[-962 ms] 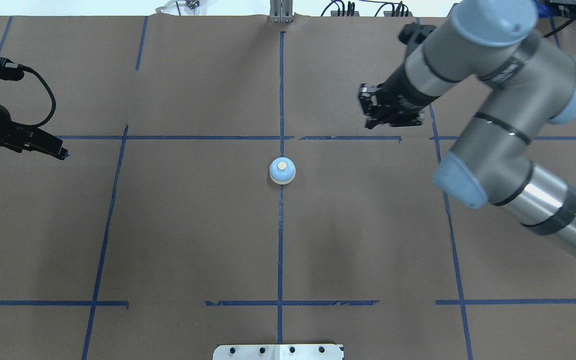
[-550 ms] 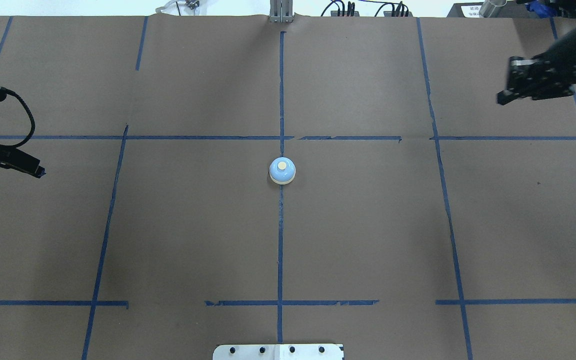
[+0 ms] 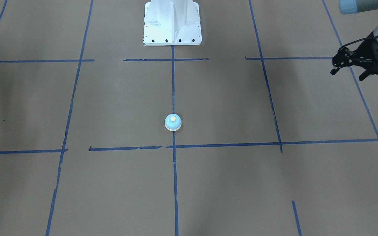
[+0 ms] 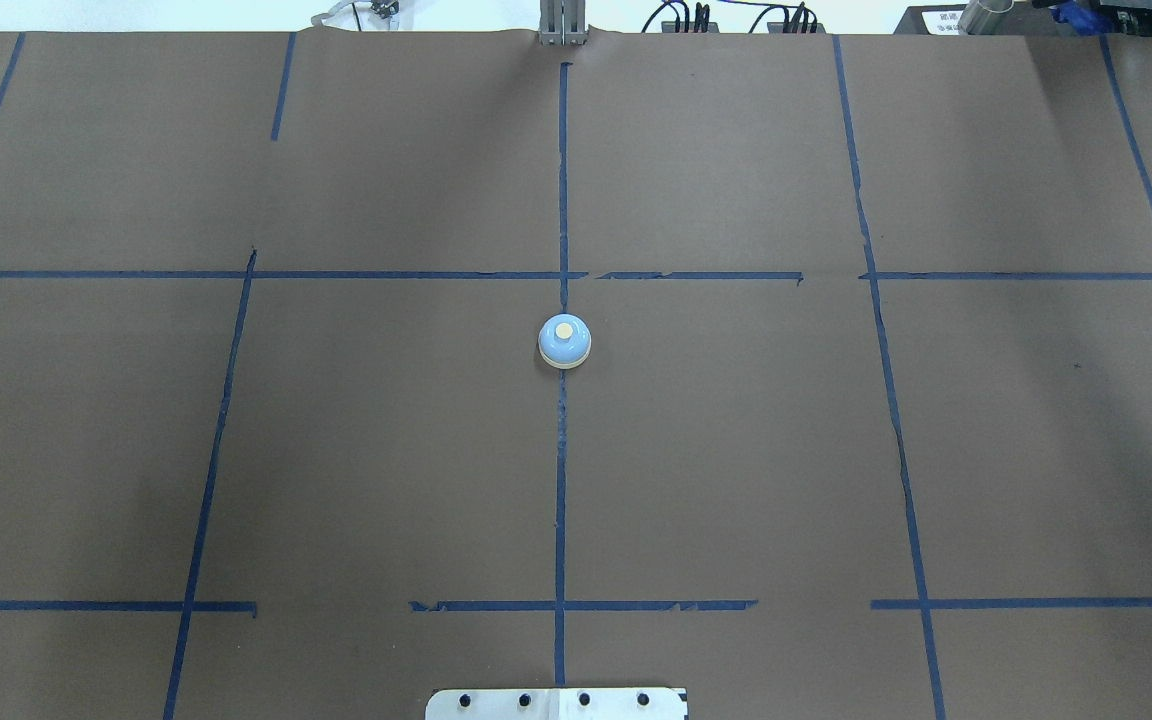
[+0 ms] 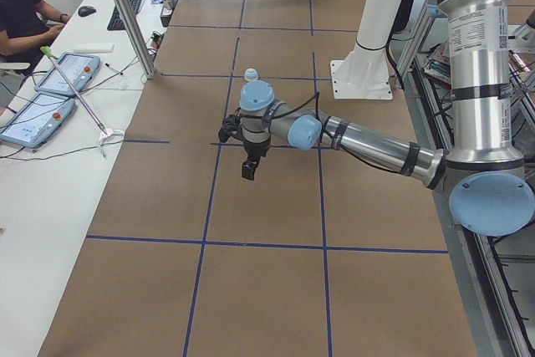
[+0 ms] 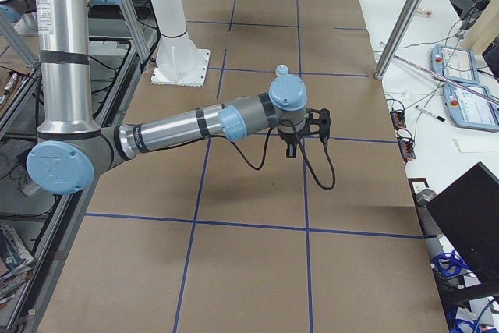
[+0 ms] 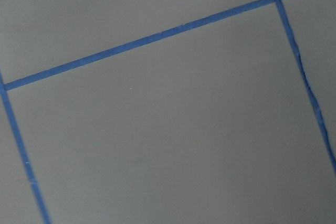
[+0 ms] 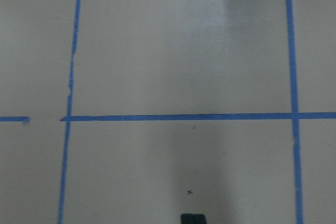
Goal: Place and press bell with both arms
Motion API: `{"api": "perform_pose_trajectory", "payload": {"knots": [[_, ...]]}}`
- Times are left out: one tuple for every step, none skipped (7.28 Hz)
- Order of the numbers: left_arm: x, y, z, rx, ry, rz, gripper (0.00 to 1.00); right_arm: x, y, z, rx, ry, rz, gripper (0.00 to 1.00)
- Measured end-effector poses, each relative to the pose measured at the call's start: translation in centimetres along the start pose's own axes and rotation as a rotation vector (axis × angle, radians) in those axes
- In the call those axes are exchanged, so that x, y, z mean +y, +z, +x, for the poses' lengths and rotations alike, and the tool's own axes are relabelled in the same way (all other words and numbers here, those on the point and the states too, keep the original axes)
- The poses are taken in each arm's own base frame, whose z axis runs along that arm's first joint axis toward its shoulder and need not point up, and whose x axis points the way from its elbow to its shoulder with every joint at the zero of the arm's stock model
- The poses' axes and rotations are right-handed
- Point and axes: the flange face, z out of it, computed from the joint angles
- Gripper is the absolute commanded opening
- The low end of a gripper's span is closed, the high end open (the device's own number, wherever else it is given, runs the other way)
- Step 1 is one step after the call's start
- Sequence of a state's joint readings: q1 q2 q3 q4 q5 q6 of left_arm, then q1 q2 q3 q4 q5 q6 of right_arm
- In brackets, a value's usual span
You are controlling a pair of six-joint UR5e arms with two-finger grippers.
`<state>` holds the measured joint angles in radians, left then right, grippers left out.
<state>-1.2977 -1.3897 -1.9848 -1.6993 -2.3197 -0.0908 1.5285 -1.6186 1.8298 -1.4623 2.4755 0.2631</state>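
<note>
The bell [image 4: 565, 343] stands at the centre of the table [image 4: 736, 450], left gripper [image 5: 248, 170] well off at its 9 o'clock, right gripper [image 6: 290, 148] at 3 (jaws together).

**Taped brown tabletop with a cluttered desk alongside**

Brown paper [image 4: 736, 450] covered the table. Blue tape lines [image 4: 561, 480] marked it into a grid, and several of them were torn or stopped short. A white bolted pedestal [image 3: 172, 23] stood at the middle of one long edge. Black cables [image 4: 681, 18] lay past the opposite edge.

On a white side desk [image 5: 50, 181] lay two teach pendants [image 5: 67, 73], a keyboard [image 5: 132, 7] and a mouse [image 5: 87, 11], near a metal post [image 5: 125, 14]. A person in a dark shirt [image 5: 17, 6] sat at the desk. A black laptop [image 6: 468, 224] stood open farther along it.
</note>
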Motion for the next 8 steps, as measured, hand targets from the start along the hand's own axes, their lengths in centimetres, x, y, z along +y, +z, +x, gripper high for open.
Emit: {"api": "perform_pose_trajectory", "payload": {"knots": [[2.0,-0.7,-3.3,-0.001,-0.011,0.005,1.00,0.9,0.2,3.0,0.067,-0.054,-0.031,0.46],[4.0,-0.6,-5.9,0.006,-0.058,-0.014,1.00,1.8,0.4,5.4,0.124,-0.106,-0.096,0.99],[5.6,-0.3,-7.7,0.023,-0.109,-0.045,1.00,2.6,0.5,6.7,0.145,-0.134,-0.164,1.00],[7.2,-0.2,-9.1,0.031,-0.137,-0.065,1.00,3.3,0.5,7.3,0.145,-0.138,-0.203,1.00],[8.8,-0.3,-10.1,0.033,-0.155,-0.072,1.00,3.6,0.6,7.5,0.140,-0.136,-0.220,1.00],[9.5,-0.5,-10.4,0.032,-0.160,-0.071,1.00,3.7,0.6,7.5,0.137,-0.135,-0.226,1.00],[9.7,-0.7,-10.4,0.031,-0.159,-0.068,1.00,3.7,0.6,7.5,0.135,-0.136,-0.227,1.00],[9.8,-0.9,-10.4,0.030,-0.150,-0.065,1.00,3.7,0.6,7.5,0.135,-0.137,-0.227,1.00]]}}
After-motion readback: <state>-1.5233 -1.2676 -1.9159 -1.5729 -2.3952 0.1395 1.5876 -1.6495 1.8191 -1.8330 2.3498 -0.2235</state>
